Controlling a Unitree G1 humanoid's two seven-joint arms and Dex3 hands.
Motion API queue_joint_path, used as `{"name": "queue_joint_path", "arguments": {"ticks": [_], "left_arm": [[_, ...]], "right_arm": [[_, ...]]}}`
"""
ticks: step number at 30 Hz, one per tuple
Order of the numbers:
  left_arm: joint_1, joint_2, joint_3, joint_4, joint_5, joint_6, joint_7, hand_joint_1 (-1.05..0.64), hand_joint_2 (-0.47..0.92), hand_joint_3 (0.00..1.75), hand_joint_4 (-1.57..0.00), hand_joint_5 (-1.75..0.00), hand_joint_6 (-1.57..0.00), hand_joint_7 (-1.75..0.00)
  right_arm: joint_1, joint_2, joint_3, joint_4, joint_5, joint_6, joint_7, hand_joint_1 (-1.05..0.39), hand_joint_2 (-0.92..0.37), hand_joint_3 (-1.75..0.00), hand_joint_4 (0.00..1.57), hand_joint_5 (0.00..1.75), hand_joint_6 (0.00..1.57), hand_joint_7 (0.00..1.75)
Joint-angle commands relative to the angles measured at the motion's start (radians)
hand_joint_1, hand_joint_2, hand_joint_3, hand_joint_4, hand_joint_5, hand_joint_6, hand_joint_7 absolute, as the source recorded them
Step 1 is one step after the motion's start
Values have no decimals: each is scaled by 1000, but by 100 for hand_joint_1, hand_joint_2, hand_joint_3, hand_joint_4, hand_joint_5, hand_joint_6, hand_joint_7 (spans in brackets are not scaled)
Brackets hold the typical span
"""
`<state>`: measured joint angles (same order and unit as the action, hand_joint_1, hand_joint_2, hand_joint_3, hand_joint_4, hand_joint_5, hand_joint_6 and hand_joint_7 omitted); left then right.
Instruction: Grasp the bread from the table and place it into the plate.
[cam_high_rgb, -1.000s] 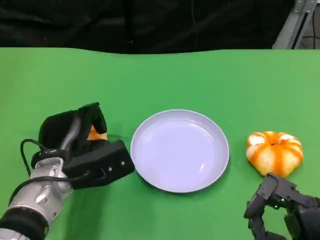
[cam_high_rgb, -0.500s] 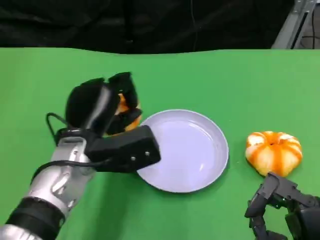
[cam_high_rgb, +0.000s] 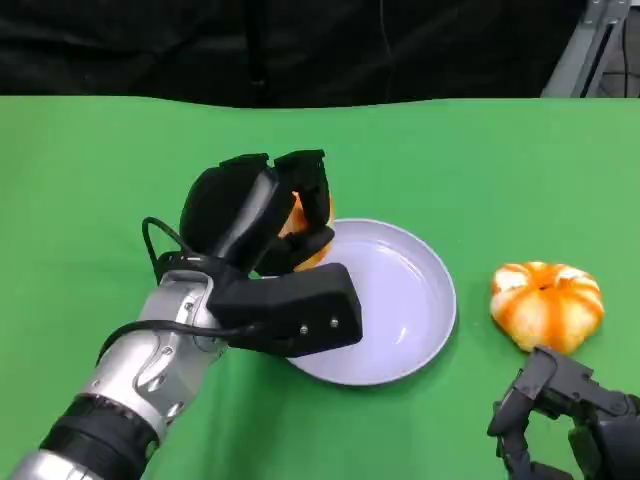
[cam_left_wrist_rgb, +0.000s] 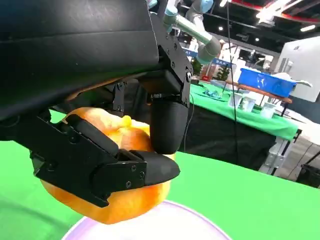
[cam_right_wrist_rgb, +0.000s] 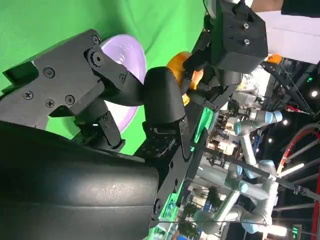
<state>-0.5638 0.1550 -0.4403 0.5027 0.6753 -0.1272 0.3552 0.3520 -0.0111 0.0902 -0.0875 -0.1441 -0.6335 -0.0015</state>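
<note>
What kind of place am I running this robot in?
Probably an exhibition or demo hall: behind the green table, the left wrist view shows another green-draped table with a blue bin, a grey robot arm, and overhead lights.

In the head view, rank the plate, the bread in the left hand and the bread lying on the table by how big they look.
1. Plate, clearly largest.
2. Bread on the table.
3. Bread in the left hand: its visible part looks smallest, but fingers hide much of it, so this rank is unsure.

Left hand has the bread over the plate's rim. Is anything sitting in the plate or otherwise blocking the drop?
Nothing visible does. The left hand holds the orange bread roll above the left rim of the round white plate, whose visible surface is bare. The orange-and-white bun lies apart, right of the plate.
</note>
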Motion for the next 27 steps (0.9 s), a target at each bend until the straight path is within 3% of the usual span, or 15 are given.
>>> {"name": "queue_joint_path", "arguments": {"ticks": [1, 3, 7, 10, 12, 18, 21, 23, 25, 27], "left_arm": [[-8, -58, -50, 14, 22, 4, -34, -1, 64, 66, -71, -175, -69, -164], [-17, -87, -76, 25, 30, 7, -45, -1, 68, 56, -71, -175, -73, -157], [-49, -123, -99, 190, 23, -144, 40, -4, 77, 56, -68, -175, -72, -153], [-81, -144, -97, 315, 16, -247, 104, -3, 70, 73, -66, -175, -75, -150], [-97, -153, -99, 371, 17, -284, 127, -3, 68, 75, -65, -175, -74, -152], [-126, -173, -110, 474, 24, -331, 150, -6, 75, 64, -59, -175, -63, -163], [-131, -177, -109, 499, 18, -340, 138, -6, 79, 56, -57, -175, -61, -160], [-133, -176, -104, 508, 7, -345, 114, -11, 89, 35, -50, -137, -63, -121], [-134, -174, -102, 512, 0, -345, 97, -17, 91, 29, -50, -99, -73, -74], [-134, -173, -102, 512, -3, -344, 92, -18, 92, 27, -50, -92, -75, -64]], "right_arm": [[0, 2, 2, 2, 8, -17, -8, -11, -56, -114, 82, 175, 74, 156], [-2, 5, 4, 3, 9, -20, -8, -11, -56, -114, 82, 175, 74, 156], [1, 8, 7, 0, 2, -15, -11, -11, -55, -115, 82, 175, 75, 156], [1, 8, 8, -5, -2, -8, -12, -12, -55, -115, 82, 175, 75, 156], [0, 8, 7, -3, -3, -10, -14, -12, -54, -115, 82, 175, 75, 155], [6, 11, 8, -8, -8, -5, -19, -12, -54, -116, 82, 175, 75, 155], [5, 14, 10, -6, -7, -5, -21, -10, -54, -117, 81, 175, 75, 154], [1, 13, 10, -1, -6, -10, -20, -11, -54, -117, 82, 175, 75, 154], [-1, 11, 11, 2, -3, -12, -19, -11, -54, -118, 82, 175, 75, 154], [-1, 11, 11, 2, -3, -13, -18, -11, -54, -118, 82, 175, 75, 155]]}}
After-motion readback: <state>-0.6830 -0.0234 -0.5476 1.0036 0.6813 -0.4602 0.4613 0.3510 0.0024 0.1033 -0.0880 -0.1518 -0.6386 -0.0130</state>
